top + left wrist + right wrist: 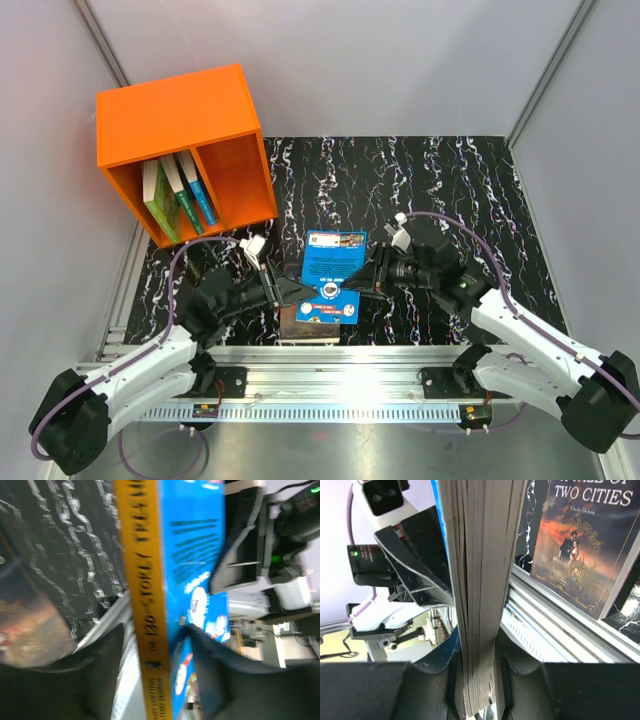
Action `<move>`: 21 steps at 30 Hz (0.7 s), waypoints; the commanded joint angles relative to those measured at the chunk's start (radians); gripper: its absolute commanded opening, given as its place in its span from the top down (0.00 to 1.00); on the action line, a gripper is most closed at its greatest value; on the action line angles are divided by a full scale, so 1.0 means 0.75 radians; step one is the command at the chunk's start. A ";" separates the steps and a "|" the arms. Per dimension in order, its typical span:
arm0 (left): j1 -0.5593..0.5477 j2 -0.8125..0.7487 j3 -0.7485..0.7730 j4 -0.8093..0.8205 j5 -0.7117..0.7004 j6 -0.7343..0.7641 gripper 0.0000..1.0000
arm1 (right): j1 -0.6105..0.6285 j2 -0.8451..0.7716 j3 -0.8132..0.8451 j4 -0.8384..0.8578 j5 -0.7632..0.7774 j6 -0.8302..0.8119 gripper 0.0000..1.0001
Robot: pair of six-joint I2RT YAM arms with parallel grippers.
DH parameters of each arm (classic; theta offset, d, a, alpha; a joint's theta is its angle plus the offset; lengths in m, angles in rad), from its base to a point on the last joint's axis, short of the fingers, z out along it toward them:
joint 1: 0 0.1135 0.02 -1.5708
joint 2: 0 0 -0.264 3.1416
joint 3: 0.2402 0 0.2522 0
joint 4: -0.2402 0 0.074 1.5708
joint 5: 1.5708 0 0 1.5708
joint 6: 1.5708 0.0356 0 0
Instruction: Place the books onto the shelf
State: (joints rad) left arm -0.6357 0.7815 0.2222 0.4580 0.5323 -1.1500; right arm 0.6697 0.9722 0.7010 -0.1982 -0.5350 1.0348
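The orange shelf [175, 110] stands in the upper left of the top view, close beside the left arm, with three books [180, 195] leaning upright in its left compartment and its right one open toward the marbled black table [450, 200]. Low in the centre, a dark book [305, 325] lies flat at the table's near edge against the metal rail [350, 362]. The blue book [335, 262] is held over it, between the two arms. Its long axis runs up and down the frame, with the yellow spine to the left and the page edge to the right. The right gripper [362, 277] is clamped on the page edge. The left gripper [300, 292] straddles the spine with its jaws apart, one finger [225, 680] against the cover.
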 commanded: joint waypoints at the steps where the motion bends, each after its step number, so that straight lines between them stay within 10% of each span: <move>1: -0.001 -0.007 -0.014 0.320 0.082 -0.113 0.60 | 0.009 -0.053 -0.031 0.215 -0.019 0.093 1.00; 4: -0.003 -0.017 0.037 0.296 0.102 -0.081 0.90 | 0.009 -0.063 -0.047 0.217 0.008 0.097 1.00; 8: -0.003 -0.076 0.168 -0.067 0.108 0.085 1.00 | 0.007 -0.032 -0.006 0.177 0.036 0.071 0.88; 9: -0.003 -0.097 0.221 -0.206 0.056 0.152 1.00 | 0.009 -0.008 0.049 0.109 0.063 0.046 0.35; 10: -0.005 -0.117 0.324 -0.355 0.007 0.315 1.00 | 0.009 0.011 0.092 0.048 0.085 0.020 0.04; 14: -0.005 -0.205 0.568 -1.075 -0.396 0.625 1.00 | 0.005 0.178 0.480 -0.483 0.298 -0.344 0.00; 21: -0.013 -0.234 0.730 -1.406 -0.889 0.866 1.00 | 0.007 0.522 1.057 -0.820 0.290 -0.417 0.00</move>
State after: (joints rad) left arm -0.6403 0.6022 0.7067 -0.4473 0.0864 -0.6399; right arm 0.6712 1.3041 1.3918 -0.6712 -0.3225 0.7734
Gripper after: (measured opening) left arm 0.249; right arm 0.994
